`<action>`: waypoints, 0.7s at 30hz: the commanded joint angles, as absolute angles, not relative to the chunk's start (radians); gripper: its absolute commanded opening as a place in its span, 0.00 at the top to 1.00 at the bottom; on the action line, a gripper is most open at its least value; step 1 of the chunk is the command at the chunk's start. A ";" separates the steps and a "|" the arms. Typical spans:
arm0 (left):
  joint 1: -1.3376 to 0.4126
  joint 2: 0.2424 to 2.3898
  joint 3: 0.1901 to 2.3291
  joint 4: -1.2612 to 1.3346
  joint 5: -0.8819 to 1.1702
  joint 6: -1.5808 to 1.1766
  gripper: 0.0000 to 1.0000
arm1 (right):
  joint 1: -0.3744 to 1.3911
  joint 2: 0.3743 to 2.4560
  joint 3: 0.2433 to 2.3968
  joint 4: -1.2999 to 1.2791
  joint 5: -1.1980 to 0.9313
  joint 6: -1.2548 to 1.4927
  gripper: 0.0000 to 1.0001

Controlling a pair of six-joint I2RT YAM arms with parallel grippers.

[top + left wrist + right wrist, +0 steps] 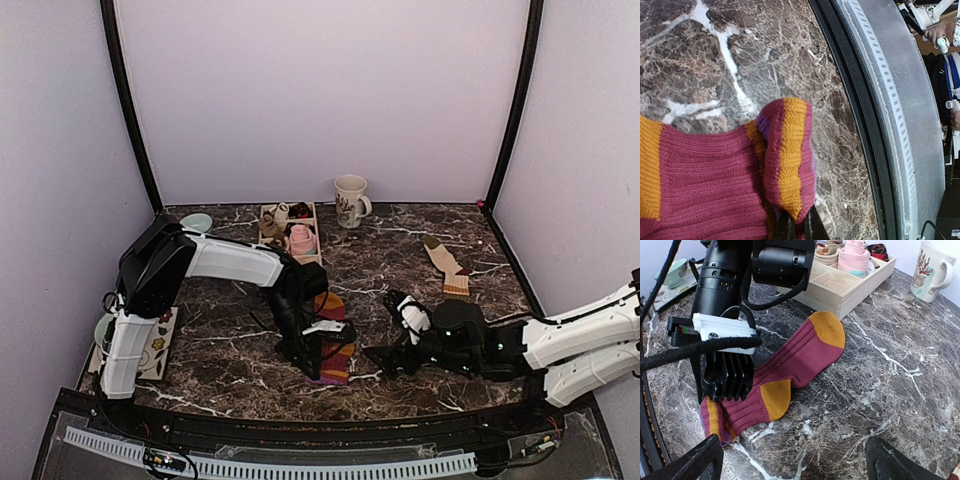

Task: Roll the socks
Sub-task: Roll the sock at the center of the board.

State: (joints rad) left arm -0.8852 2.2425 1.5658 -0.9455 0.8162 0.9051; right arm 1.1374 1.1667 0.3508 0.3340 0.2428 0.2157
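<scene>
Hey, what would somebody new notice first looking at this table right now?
The bright striped sock stands out most, lying mid-table on the dark marble with its cuff end folded over and pinched in the left claw. The right claw gapes wide open just beside it, facing the sock. Behind them, a wooden tray of sock bundles and a patterned mug stand near the back wall.

one striped sock (pixel 805 355), one beige sock (pixel 445 265), one mug (pixel 350 200), one wooden tray (pixel 840 295), one pink bundle (pixel 301 240)
</scene>
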 commanded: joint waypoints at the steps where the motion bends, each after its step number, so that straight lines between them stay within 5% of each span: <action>1: -0.885 2.300 1.544 -1.015 0.733 0.894 1.00 | 1.135 1.190 0.403 0.262 0.303 0.151 0.03; 6: -0.884 2.301 1.537 -1.010 0.732 0.890 1.00 | 1.103 0.994 0.306 0.322 0.440 0.295 0.00; 9: -0.881 2.300 1.536 -1.007 0.730 0.887 1.00 | 1.045 0.952 0.290 0.264 0.324 0.365 0.00; 15: -0.879 2.308 1.540 -1.002 0.725 0.874 1.00 | 1.070 1.054 0.344 0.280 0.185 0.265 0.36; 21: -0.878 2.313 1.533 -1.002 0.716 0.861 1.00 | 1.254 1.197 0.412 0.330 0.225 0.060 0.43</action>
